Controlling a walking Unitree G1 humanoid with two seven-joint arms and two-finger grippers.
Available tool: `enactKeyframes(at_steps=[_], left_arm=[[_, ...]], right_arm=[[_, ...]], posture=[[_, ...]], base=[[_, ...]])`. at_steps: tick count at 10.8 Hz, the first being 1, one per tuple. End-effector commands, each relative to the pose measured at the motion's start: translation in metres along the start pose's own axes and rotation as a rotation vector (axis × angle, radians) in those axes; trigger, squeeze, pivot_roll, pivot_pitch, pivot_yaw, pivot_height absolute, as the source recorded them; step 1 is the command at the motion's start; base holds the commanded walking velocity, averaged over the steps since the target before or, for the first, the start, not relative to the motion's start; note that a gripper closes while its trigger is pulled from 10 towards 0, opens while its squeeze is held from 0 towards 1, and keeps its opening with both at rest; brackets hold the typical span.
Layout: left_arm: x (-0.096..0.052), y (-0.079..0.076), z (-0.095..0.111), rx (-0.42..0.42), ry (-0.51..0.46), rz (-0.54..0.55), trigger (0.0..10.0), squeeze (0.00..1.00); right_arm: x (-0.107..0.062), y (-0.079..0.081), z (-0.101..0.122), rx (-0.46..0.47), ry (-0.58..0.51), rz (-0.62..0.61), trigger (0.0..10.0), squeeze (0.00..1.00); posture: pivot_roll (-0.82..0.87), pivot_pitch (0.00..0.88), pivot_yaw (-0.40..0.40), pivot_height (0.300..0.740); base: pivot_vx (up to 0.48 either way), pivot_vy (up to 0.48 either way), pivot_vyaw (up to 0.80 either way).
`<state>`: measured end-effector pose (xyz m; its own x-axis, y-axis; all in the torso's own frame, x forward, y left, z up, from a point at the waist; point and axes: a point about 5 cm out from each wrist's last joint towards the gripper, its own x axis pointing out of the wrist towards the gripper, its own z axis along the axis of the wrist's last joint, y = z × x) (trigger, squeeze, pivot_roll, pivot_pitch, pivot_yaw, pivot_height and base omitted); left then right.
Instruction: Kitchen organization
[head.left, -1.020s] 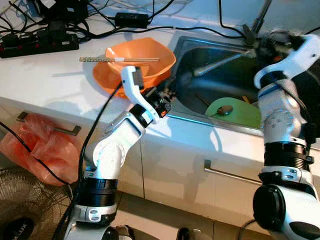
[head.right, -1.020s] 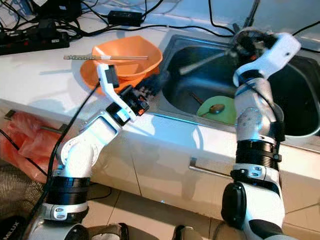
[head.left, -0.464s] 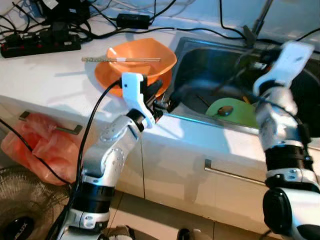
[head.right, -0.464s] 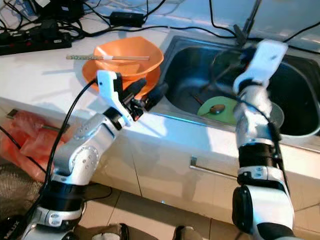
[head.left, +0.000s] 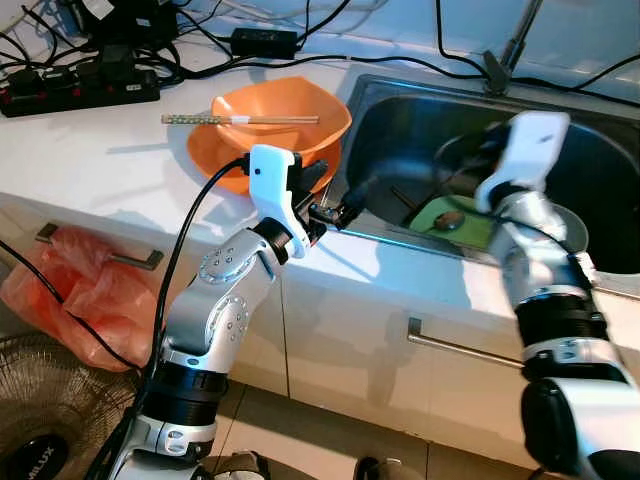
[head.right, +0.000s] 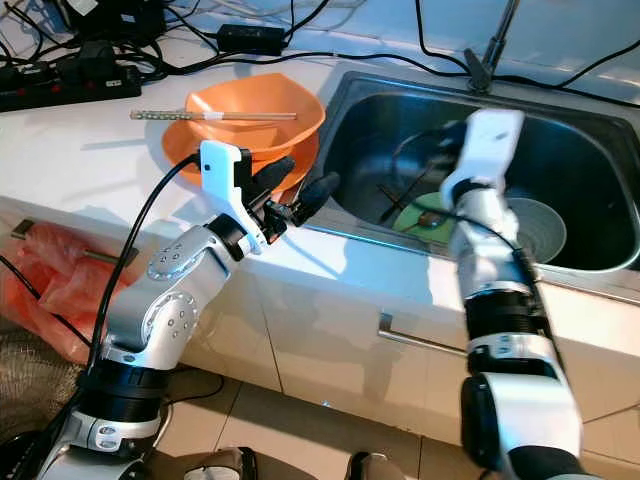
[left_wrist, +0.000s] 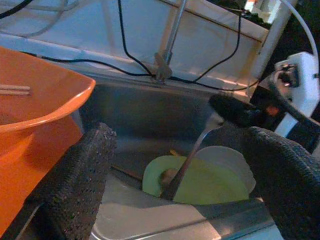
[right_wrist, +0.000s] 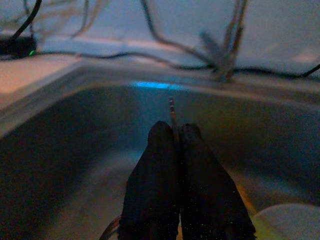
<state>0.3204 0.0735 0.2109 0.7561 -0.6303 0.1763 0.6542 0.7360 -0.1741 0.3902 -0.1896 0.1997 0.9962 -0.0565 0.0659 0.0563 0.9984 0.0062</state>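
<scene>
Left wrist view: sink (left_wrist: 150, 107) with green plate (left_wrist: 210, 182), spoon (left_wrist: 187, 162) pinched in right gripper (right_wrist: 172, 145), left gripper (left_wrist: 185, 185) spread.

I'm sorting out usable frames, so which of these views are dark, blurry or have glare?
Right wrist view: dim and soft, its shut fingers dark against the sink. Left wrist view: rather dim, fingers fairly clear up close. Left eye view: well lit, the right arm motion-smeared, glare along the sink's rim.

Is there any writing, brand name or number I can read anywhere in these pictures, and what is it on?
"MILUX", partly cut off by the picture edge, in white letters on the hub of the floor fan.
Chopsticks on the orange bowl: patterned end, no readable text.
Nothing else legible.
</scene>
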Motion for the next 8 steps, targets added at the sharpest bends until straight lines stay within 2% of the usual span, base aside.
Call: enactKeyframes(at_steps=[1,2,3,4,5,6,8], left_arm=[[0.001,-0.007,0.001,0.032,0.001,-0.039,10.0,0.0],[0.001,-0.009,0.001,0.036,0.004,-0.046,10.0,0.0],[0.002,-0.011,0.002,0.037,0.004,-0.051,10.0,0.0],[0.002,-0.012,0.002,0.037,0.004,-0.059,10.0,0.0],[0.002,-0.013,0.002,0.039,0.005,-0.062,10.0,0.0],[0.004,-0.013,0.003,0.041,-0.001,-0.062,10.0,0.0],[0.003,-0.012,0.005,0.044,-0.004,-0.051,10.0,0.0]], right_arm=[[0.0,0.01,-0.005,0.001,0.048,0.055,10.0,0.0],[-0.001,0.013,-0.01,0.013,0.076,0.068,10.0,0.0],[-0.001,0.013,-0.016,0.071,0.109,0.051,10.0,0.0],[-0.001,0.004,-0.024,0.163,0.169,-0.005,10.0,0.0],[-0.002,0.001,-0.026,0.184,0.185,-0.017,10.0,0.0],[-0.004,-0.006,-0.031,0.217,0.218,-0.063,10.0,1.0],[-0.004,-0.005,-0.033,0.236,0.236,-0.059,10.0,1.0]], posture=[[0.03,0.107,0.002,0.74],[0.03,0.107,0.003,0.74],[0.03,0.108,0.003,0.74],[0.03,0.109,0.004,0.74],[0.03,0.109,0.004,0.74],[0.02,0.112,0.001,0.74],[0.03,0.116,-0.002,0.74]], base=[[0.0,0.0,0.0],[0.0,0.0,0.0],[0.0,0.0,0.0],[0.0,0.0,0.0],[0.0,0.0,0.0],[0.0,0.0,0.0],[0.0,0.0,0.0]])
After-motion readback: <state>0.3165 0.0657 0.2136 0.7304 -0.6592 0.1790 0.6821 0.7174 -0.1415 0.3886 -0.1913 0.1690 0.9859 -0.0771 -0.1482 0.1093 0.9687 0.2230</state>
